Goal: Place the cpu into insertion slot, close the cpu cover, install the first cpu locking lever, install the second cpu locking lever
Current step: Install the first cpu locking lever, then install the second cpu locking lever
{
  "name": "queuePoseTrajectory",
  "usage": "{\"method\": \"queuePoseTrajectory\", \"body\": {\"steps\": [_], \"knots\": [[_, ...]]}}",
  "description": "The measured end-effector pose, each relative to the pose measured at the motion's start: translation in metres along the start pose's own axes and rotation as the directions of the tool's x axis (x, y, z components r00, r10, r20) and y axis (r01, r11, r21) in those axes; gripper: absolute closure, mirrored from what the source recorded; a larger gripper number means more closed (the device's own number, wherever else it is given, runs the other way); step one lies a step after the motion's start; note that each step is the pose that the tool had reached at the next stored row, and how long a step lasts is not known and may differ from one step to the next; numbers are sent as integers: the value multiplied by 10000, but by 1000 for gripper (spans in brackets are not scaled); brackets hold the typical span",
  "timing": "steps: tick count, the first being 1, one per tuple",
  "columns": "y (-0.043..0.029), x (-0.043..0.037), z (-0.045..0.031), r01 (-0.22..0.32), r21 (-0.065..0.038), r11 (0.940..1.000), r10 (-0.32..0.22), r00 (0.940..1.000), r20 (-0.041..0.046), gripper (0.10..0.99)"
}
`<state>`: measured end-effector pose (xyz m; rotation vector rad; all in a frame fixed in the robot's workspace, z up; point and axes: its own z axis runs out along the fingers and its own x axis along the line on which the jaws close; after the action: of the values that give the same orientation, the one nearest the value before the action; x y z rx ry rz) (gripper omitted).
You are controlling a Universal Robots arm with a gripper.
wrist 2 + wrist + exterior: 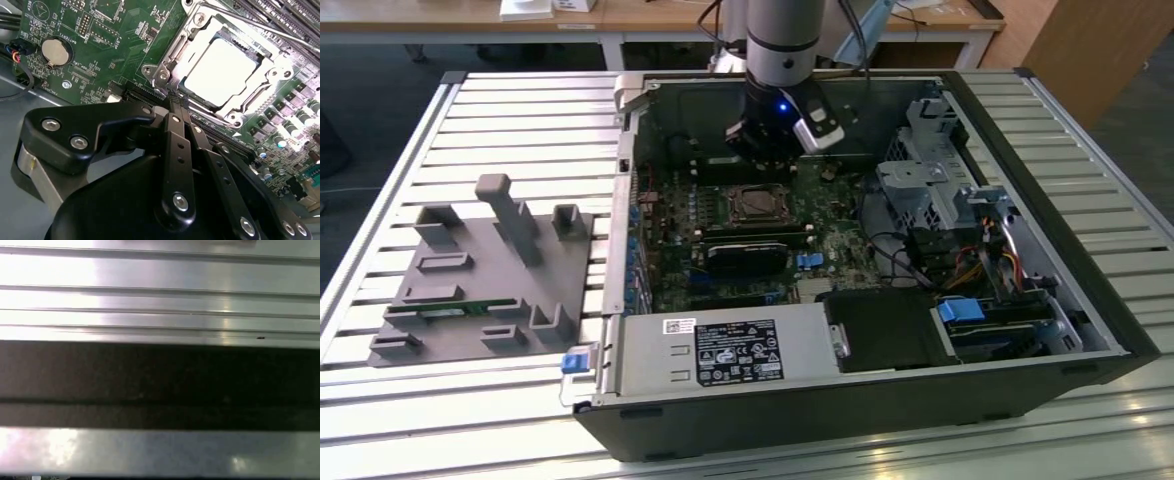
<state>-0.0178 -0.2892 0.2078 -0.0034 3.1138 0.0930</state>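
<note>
The cpu (220, 70) lies flat in the insertion slot (758, 205), its pale face showing through the window of the cpu cover (172, 55). The silvery cover frame is down over it. A thin metal lever rod (280, 31) runs along one side of the socket; I cannot tell whether it is latched. My gripper (178, 102) is shut with nothing between its black fingers (172, 150), and its tips sit just off a corner of the socket frame. In the exterior view the gripper (769, 170) hangs inside the open computer case, just behind the socket.
A black card (750, 250) lies in front of the socket. The power supply (720, 352) is at the case's near side, and drive cages and cables (947, 230) are on the exterior view's right. A grey peg fixture (487, 270) stands on the slatted table. A coin battery (54, 51) sits on the board.
</note>
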Motion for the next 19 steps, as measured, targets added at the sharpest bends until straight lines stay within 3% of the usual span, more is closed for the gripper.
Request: {"method": "queuePoseTrajectory", "body": {"steps": [10, 19], "knots": [[-35, -4, -2, 0, 0, 10000, 0, 10000, 0, 980], [-128, -5, -8, 0, 1, 10000, 0, 10000, 0, 980]]}}
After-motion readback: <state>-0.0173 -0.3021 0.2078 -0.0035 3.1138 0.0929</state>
